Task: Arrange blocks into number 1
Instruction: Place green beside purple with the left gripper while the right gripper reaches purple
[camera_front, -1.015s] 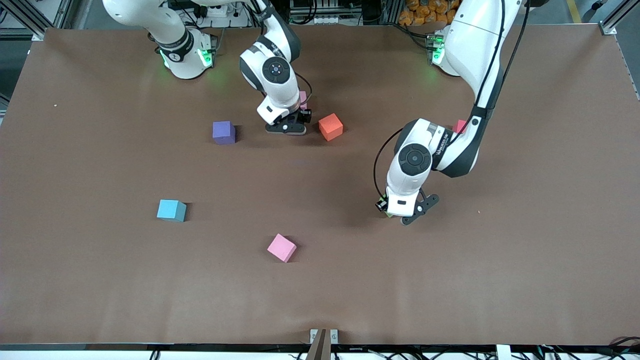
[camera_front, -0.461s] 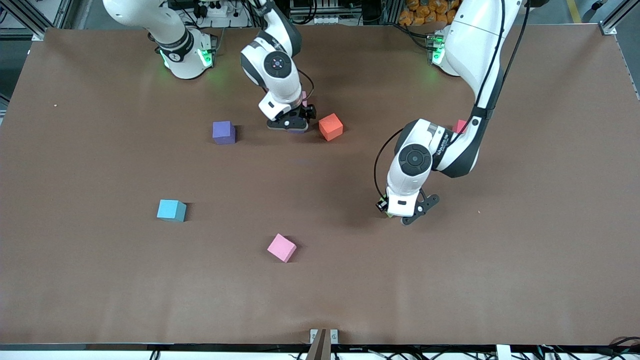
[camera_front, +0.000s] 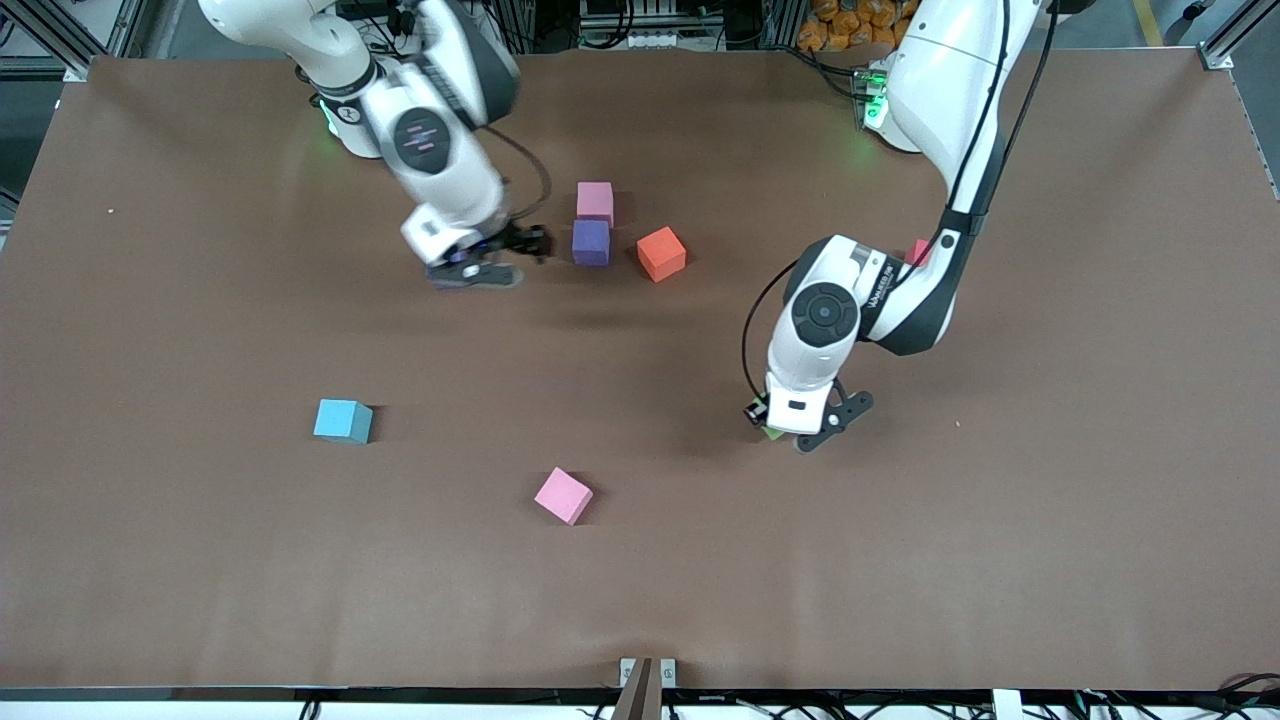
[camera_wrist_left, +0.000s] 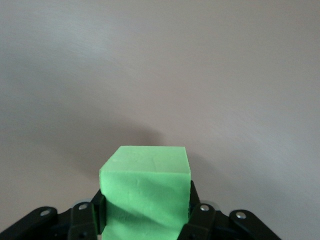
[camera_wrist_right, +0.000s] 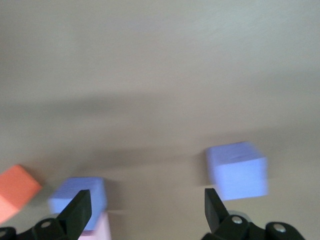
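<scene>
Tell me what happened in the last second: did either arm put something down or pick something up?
The right gripper let go of a purple cube, leaving it on the table against a pink cube, beside the orange cube. It then swung away, open, over the other purple cube. The left gripper kept its hold on the green cube. The cyan cube and the nearer pink cube stayed put.

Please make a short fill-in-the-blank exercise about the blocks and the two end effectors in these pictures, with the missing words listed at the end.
1. The left end effector is shut on the ____ block.
2. The right end effector is ____, holding nothing.
3. The purple block beside the orange block touches a ____ block lying farther from the front camera.
4. The block nearest to the front camera is ____.

Missing words: green; open; pink; pink
</scene>
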